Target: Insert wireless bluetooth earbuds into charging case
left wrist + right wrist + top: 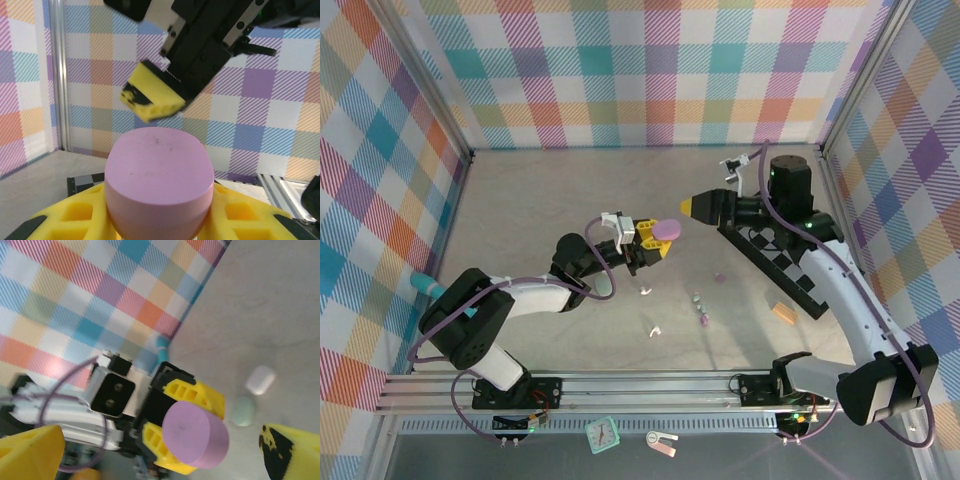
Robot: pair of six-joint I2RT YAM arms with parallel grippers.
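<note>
Plaid-walled cell, pale tabletop (520, 200): the wireless bluetooth earbuds (698, 298) lie loose beneath the raised tools, well apart from the purple charging case (667, 229), which the left tool (657, 241) clamps aloft just before the right tool (690, 207), its jaws wide apart. Likely fault: the smooth case slipping from its grip if the right tool pushes it, or a tiny bud skittering when pinched. Count: seemingly five buds, one held case, two tools.

Plaid pastel walls (650, 70) on 3 sides w/ alu corner posts (420, 78), beige-grey tabletop (540, 200), even light.
</note>
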